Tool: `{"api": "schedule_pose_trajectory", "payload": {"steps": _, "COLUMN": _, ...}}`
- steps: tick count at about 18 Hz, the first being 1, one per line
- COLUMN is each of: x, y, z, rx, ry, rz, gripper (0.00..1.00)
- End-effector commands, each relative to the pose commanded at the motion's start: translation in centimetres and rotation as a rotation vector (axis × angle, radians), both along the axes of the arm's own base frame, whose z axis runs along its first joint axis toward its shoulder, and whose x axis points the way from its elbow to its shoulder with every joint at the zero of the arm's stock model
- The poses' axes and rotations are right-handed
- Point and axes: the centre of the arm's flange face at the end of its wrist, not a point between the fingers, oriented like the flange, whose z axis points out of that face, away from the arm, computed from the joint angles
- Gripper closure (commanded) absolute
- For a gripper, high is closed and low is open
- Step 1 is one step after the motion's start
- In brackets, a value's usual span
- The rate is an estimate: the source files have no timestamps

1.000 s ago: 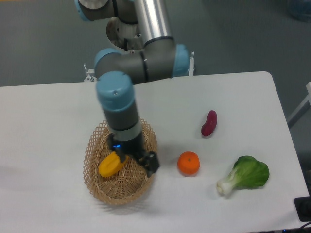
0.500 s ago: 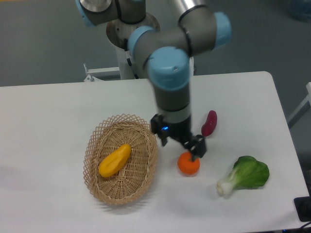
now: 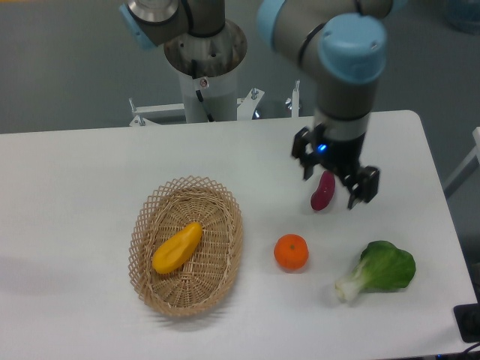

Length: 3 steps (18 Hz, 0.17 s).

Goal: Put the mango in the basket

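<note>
The yellow-orange mango (image 3: 176,248) lies inside the oval wicker basket (image 3: 223,206) on the left part of the white table. My gripper (image 3: 335,180) is far to the right of the basket, above the small purple-red vegetable (image 3: 322,192). Its two fingers are spread apart and hold nothing.
A round orange (image 3: 291,252) sits to the right of the basket. A green leafy vegetable (image 3: 379,270) lies near the front right. The arm's base column (image 3: 204,71) stands behind the table's far edge. A dark object (image 3: 468,322) sits at the bottom right corner.
The gripper let go of the mango in the basket, then moved right and back, from over the basket past the orange to above the purple vegetable. The mango stays in the basket.
</note>
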Motion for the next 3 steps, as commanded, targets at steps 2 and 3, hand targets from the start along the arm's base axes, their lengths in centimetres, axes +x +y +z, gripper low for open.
{"api": "schedule_pose_trajectory", "payload": {"steps": 2, "x": -0.49, "y": -0.67, "z": -0.11, "rx": -0.003, "ry": -0.001, "rz": -0.014, "gripper": 0.0}}
{"api": "schedule_pose_trajectory", "payload": {"steps": 3, "x": -0.73, "y": -1.16, "z": -0.08, "rx": -0.004, "ry": 0.0, "rz": -0.015, "gripper": 0.0}}
